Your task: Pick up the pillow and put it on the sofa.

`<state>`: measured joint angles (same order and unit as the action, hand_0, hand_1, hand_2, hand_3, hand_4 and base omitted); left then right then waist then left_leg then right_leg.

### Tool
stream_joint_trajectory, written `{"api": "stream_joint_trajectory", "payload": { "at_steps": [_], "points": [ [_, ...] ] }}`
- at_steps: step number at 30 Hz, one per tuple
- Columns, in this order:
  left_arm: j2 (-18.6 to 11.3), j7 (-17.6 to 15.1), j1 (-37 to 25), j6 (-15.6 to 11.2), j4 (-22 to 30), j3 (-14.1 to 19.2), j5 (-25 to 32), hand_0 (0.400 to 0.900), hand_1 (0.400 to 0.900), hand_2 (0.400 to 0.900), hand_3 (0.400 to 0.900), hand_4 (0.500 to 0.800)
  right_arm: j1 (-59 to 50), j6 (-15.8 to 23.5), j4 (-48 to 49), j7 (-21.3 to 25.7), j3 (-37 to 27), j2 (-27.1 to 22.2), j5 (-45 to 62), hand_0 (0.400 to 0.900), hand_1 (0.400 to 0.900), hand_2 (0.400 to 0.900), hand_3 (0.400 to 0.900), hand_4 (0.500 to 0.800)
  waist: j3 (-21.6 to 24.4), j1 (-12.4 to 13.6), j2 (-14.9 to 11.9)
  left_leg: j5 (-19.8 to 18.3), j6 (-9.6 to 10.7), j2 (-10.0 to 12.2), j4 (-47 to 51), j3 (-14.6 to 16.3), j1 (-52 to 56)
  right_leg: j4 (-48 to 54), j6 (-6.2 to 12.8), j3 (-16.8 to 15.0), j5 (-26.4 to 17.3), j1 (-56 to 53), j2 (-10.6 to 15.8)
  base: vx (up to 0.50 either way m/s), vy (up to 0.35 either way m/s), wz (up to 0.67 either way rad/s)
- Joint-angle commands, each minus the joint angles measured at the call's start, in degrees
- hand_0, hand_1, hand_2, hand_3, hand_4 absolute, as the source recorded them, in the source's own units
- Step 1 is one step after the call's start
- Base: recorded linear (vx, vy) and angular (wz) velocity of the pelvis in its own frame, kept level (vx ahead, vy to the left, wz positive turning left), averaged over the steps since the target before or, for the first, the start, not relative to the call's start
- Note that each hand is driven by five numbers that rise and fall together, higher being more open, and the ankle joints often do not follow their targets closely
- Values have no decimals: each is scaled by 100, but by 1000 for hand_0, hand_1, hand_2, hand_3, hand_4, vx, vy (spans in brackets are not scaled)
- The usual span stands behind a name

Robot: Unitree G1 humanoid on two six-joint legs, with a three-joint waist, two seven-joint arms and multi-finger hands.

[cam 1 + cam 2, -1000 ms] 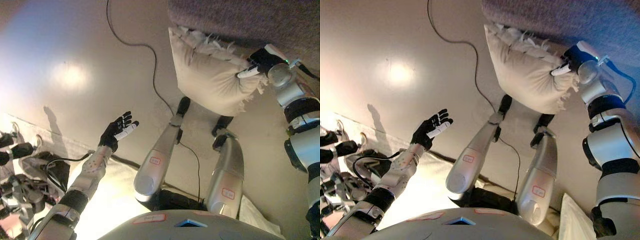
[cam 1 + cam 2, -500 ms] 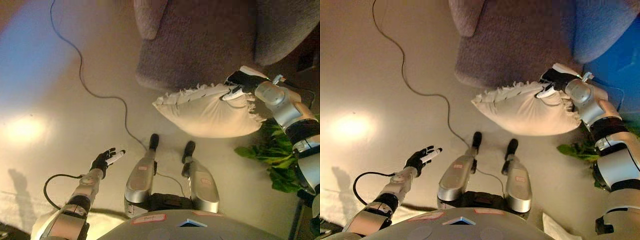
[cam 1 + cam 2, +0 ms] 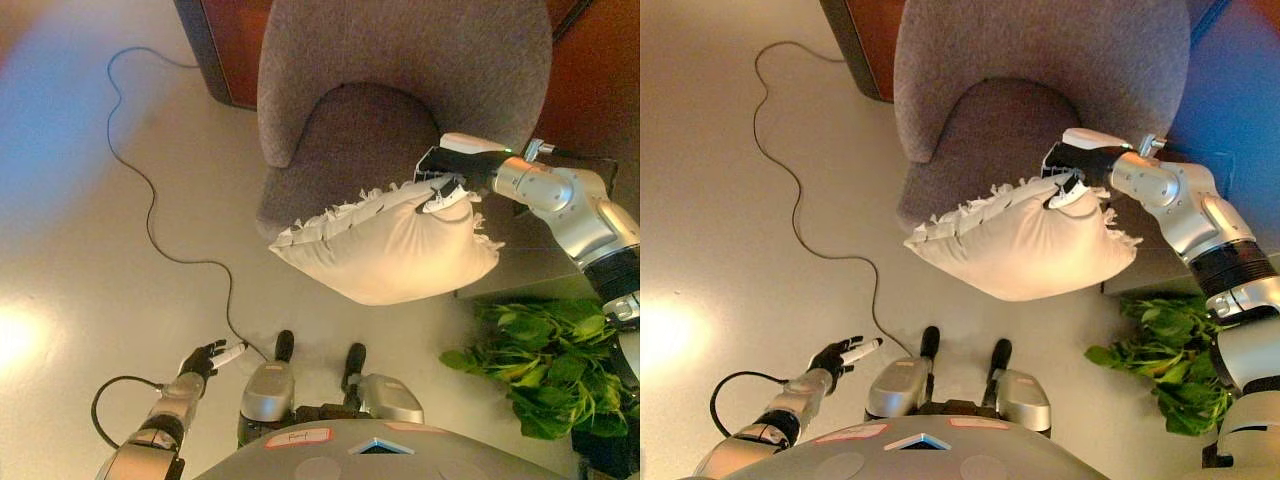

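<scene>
Left eye view: the right hand point(image 3: 452, 178) has its fingers pinched on the top edge of the cream fringed pillow point(image 3: 385, 245), held in the air over the front of the grey sofa point(image 3: 400, 70). No writing reads.

Right eye view: the left hand point(image 3: 837, 355) hangs low over the floor point(image 3: 730, 250), fingers spread, empty; a green plant point(image 3: 1170, 365) at right

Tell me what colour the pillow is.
The pillow is cream with a fringed edge, clearest in the left eye view.

We see a pale floor point(image 3: 90, 200) bearing a grey sofa point(image 3: 400, 90) and, seemingly, a leafy plant point(image 3: 545, 370).
</scene>
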<state>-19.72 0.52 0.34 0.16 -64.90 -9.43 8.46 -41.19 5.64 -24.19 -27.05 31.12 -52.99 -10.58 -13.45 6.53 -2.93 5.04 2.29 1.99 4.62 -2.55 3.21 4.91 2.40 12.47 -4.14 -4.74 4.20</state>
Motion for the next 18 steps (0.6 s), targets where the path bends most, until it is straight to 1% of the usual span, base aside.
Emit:
{"api": "stream_joint_trajectory", "payload": {
  "at_steps": [1, 4, 12, 18],
  "points": [
    [-150, -87, 164, 39, -372, -139, -367, 900, 900, 900, 900, 800, -1642, 169, -157, 509, -321, -469, 972, 400, 400, 400, 400, 500, 900, 111, -237, -652, 71, -52, -102, 192, -19, -394, 400, 15, 498, 2, 205, 100, 5, 9],
    [-152, -32, 216, 71, -419, -203, -412, 900, 900, 900, 900, 800, -2149, 118, -528, 581, -103, -587, 1247, 400, 400, 400, 400, 500, 955, 158, -233, -670, 80, -62, -99, 148, 38, -359, 390, 46, 507, -80, 199, 110, 6, 10],
    [-239, -14, 343, 167, -375, -385, -534, 900, 900, 900, 900, 800, -3075, -205, -1706, 467, 598, -656, 1577, 400, 400, 400, 400, 500, 971, 371, -236, -649, 106, -82, -82, -9, 60, -246, 392, 151, 494, -229, 208, 96, -24, 14],
    [-311, -36, 282, 16, -368, -544, -487, 900, 900, 900, 900, 800, -3439, -466, -2563, 423, 813, -447, 1561, 400, 400, 400, 400, 500, 774, 571, -159, -547, 123, -81, -84, -171, -166, -197, 369, 237, 476, -133, 216, -29, -48, 17]
  ]
}}
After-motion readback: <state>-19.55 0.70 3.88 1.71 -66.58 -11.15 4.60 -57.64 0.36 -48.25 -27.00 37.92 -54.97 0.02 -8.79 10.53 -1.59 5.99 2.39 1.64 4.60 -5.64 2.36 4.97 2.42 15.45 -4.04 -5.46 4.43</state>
